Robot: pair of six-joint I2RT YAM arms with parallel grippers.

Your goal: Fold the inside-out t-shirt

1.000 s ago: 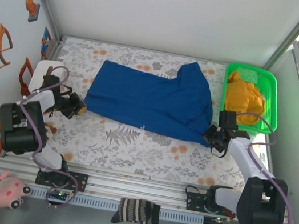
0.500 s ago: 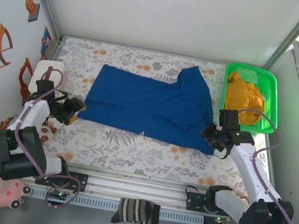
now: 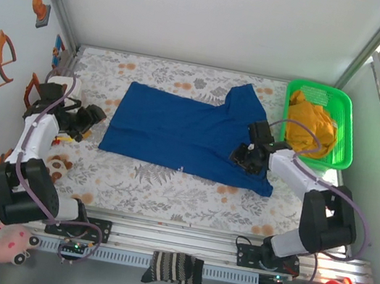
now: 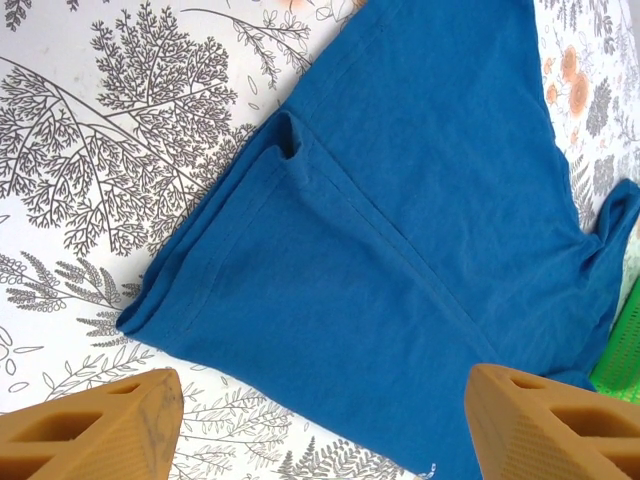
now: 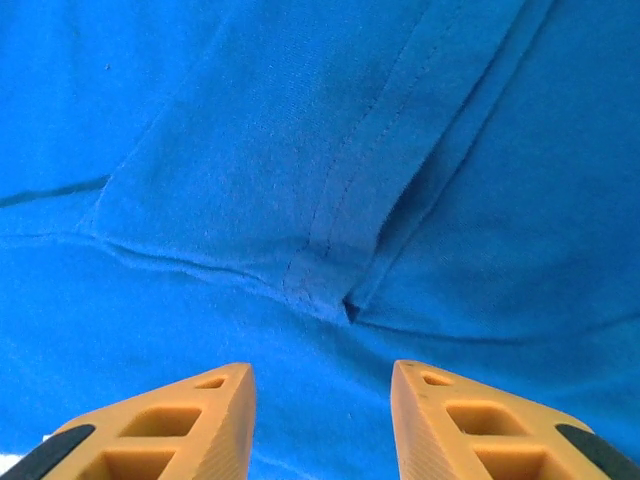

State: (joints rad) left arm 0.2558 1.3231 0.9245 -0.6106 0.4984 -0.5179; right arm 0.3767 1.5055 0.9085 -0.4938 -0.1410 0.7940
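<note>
Right pincer (image 3: 240, 157): jaws apart, gripping nothing; poised directly over the right part of the inside-out t-shirt (image 3: 185, 130), with a sleeve seam (image 5: 340, 275) just ahead of its fingertips
Left pincer (image 3: 95, 116): jaws wide, empty; just off the shirt's left edge, facing the doubled hem (image 4: 210, 250)
Bench (image 3: 168, 182): floral cover, shirt lying at its middle
T-shirt: partly folded, near side turned over onto the rest, long axis running left to right; each arm is nearest its own end, so a two-ended pick-up looks apt
Green basket (image 3: 347, 126): just right of the shirt, close by the right arm, holding a mustard garment (image 3: 311, 123)
Striped sock (image 3: 173, 268): on the front rail, well apart; nothing bars the way
</note>
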